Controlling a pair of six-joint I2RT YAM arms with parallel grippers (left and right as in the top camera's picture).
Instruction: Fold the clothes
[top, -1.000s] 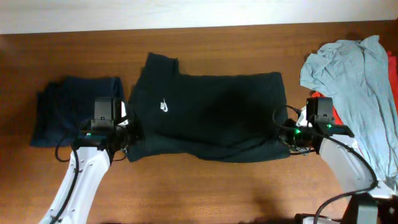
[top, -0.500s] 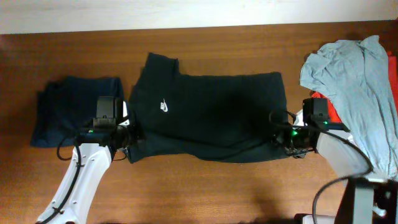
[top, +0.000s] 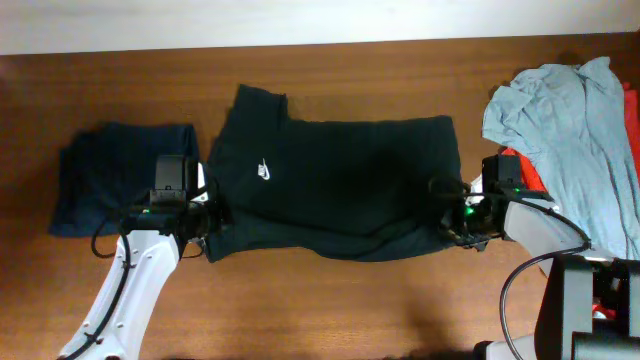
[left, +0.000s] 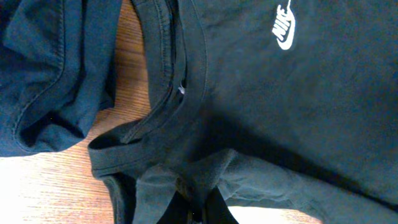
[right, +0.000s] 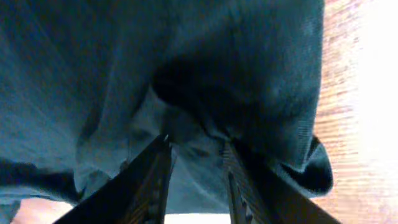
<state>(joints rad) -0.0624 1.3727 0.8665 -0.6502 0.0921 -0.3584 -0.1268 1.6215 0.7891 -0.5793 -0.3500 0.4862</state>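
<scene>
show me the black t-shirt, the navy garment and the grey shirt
black T-shirt (top: 350, 180): overhead view, mid body
navy garment (top: 100, 175): overhead view, its centre
light grey shirt (top: 580, 130): overhead view, crumpled middle

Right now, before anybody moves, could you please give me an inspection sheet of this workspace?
Surface: wooden table, bare wood showing around the garments.
Job's things: black T-shirt laid out, white logo facing up.
Clutter: navy garment at the left; grey shirt at the right, red cloth showing beneath it.
Grippers: left gripper shut on the T-shirt's edge; right gripper open, jaws astride a fold.
Cables: black cable looping from the right arm.
Surroundings: pale strip beyond the table; nothing else seen.
</scene>
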